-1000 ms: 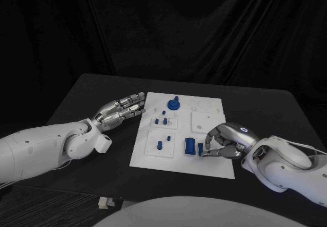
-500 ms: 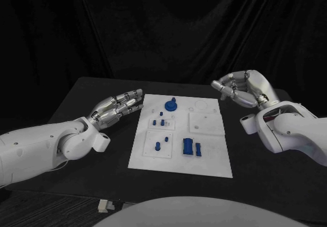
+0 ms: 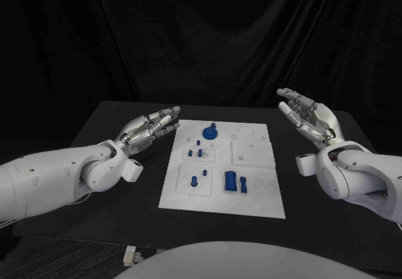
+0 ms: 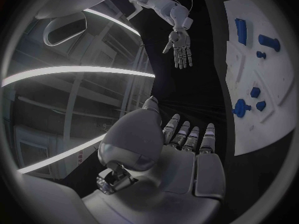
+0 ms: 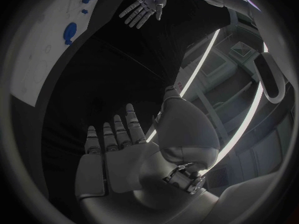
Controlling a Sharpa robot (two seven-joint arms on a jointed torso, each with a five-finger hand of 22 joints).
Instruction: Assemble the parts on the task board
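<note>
Left hand [image 3: 149,131] and right hand [image 3: 308,119]: raised either side of task board [image 3: 259,200], fingers spread, empty. Blue parts [image 3: 233,181] lying mid-board. Advised: descend squarely, pinch one part only.

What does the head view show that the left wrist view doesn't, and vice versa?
Head view alone: the whole task board with all four edges on the black table, and the left hand from outside, fingers apart, beside the board. Left wrist view alone: the left hand's palm from behind, with the board running past the circle's rim. Both: the blue parts on the board and the right hand, open and raised, holding nothing.
</note>
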